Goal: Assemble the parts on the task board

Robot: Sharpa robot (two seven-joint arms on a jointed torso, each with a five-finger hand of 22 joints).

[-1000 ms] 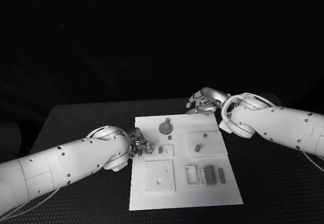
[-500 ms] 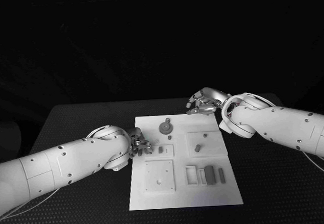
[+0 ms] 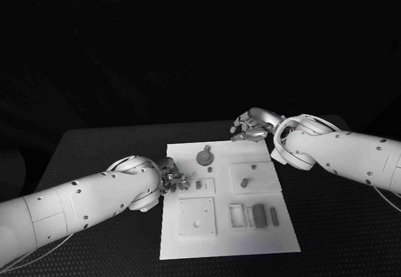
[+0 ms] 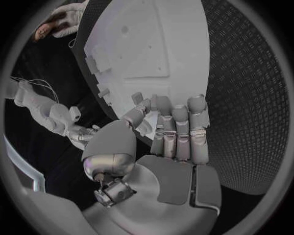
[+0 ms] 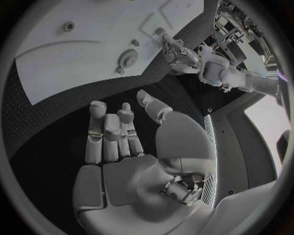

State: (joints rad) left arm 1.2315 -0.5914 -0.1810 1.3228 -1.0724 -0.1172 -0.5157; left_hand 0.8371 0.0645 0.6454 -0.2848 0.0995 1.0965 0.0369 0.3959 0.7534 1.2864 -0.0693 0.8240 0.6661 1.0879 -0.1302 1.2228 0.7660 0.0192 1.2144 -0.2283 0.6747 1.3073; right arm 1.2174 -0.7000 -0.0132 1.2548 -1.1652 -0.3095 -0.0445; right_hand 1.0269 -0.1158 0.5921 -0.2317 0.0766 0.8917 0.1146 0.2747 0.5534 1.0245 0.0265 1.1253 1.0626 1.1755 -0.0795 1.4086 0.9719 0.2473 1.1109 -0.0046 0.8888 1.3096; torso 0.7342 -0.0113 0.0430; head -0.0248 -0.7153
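Task board (image 3: 227, 238) mid-table; left hand (image 3: 173, 178) fingers curled at its edge, grasp unclear; right hand (image 3: 251, 126) empty, fingers apart

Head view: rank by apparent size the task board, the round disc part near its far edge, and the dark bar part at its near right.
1. Task board, by far the largest.
2. Round disc part.
3. Dark bar part, close to the disc; that order is unsure.

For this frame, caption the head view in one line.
Left hand at the task board's left edge beside small parts; right hand hovers by its far right corner.
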